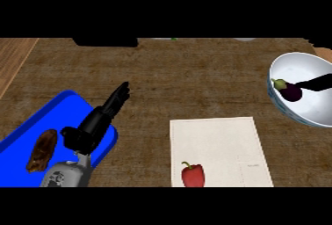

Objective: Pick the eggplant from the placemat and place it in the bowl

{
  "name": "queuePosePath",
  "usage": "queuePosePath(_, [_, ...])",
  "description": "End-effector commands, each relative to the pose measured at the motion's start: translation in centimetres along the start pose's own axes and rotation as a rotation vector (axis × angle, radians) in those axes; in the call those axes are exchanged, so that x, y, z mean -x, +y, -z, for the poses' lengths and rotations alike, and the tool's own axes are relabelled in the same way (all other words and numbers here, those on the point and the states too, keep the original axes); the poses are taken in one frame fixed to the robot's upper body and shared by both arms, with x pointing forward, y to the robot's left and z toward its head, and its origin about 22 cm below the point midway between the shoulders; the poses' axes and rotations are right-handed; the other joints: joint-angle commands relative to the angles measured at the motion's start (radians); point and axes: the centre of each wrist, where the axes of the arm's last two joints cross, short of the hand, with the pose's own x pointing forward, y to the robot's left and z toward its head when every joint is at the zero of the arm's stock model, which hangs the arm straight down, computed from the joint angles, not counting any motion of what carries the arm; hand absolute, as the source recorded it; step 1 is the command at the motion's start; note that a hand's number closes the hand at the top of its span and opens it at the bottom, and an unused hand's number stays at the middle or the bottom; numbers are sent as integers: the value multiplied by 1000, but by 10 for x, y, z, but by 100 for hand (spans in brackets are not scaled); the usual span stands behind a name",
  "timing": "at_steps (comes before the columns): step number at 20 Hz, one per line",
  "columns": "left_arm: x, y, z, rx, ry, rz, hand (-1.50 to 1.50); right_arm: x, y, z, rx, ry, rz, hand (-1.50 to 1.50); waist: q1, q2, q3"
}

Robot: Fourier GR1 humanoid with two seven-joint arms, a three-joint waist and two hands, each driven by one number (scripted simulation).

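Eggplant (290, 91) lies inside the white bowl (311, 66) at the right edge of the counter (194, 74), green stem pointing left.

Head view: my right hand (315, 83) shows at the right border, touching the eggplant. Too little of it is visible, so I cannot tell whether it grips. Left hand (103, 115) is open, fingers straight, above the right edge of the blue tray (59, 114). A brown item (42, 150) lies on the tray. Red pepper (193, 175) sits on the white placemat (217, 140).

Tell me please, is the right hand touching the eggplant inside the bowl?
Cannot tell. In the head view the right hand overlaps the eggplant in the bowl, but both are dark, and neither contact nor a gap shows plainly.
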Motion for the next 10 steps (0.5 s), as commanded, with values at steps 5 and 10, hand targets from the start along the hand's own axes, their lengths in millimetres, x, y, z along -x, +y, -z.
queuePosePath(5, [-21,2,4,0,-15,7,0,30,-61,-22,207,117,275,-150,4,2,2])
queuePosePath(10, [-15,-4,-3,1,-9,0,0,67,-93,-67,307,176,356,-150,5,7,4])
